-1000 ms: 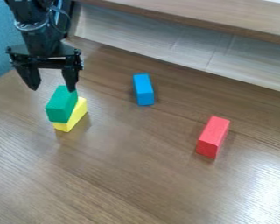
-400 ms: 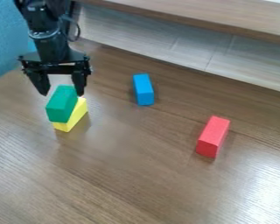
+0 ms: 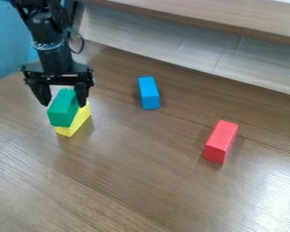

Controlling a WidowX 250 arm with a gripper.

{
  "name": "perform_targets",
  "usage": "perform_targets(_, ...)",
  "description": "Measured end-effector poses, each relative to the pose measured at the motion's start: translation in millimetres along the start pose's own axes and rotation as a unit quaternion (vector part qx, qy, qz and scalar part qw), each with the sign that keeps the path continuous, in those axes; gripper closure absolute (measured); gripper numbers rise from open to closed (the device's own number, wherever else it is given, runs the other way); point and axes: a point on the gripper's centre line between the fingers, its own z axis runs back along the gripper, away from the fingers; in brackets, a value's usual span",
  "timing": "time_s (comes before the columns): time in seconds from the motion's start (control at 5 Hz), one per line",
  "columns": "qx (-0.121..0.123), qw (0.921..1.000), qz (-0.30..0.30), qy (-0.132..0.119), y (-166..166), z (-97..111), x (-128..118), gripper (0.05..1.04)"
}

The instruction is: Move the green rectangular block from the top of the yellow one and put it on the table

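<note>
Your end effector (image 3: 63, 104) hangs at the upper left of the frame with its fingers apart, the green block (image 3: 62, 109) between and below them, atop the yellow block (image 3: 81, 118).

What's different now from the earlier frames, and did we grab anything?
The gripper moved right in the view, then down; its fingers, open, now flank the green block. Nothing was picked up or released. That block stayed on the yellow block; the blue block and red block stayed put.
</note>
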Motion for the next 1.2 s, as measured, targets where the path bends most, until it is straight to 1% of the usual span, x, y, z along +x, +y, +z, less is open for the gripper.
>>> perform_targets(0.2, 0.006, 0.9999, 0.005, 0.010, 2, -8, -5, 0.140)
perform_targets(0.4, 0.004, 0.9999, 0.009, 0.009, -1, -12, -9, 0.397)
perform_targets(0.6, -0.008, 1.0000, 0.001, 0.002, -11, -3, -9, 0.490)
perform_targets(0.8, -0.019, 0.9995, -0.020, -0.015, -27, 14, -5, 0.490)
perform_targets(1.0, -0.024, 0.9972, -0.062, -0.033, -58, 27, -3, 0.490)
perform_targets(1.2, -0.033, 0.9924, -0.111, -0.041, -92, 30, -12, 0.490)
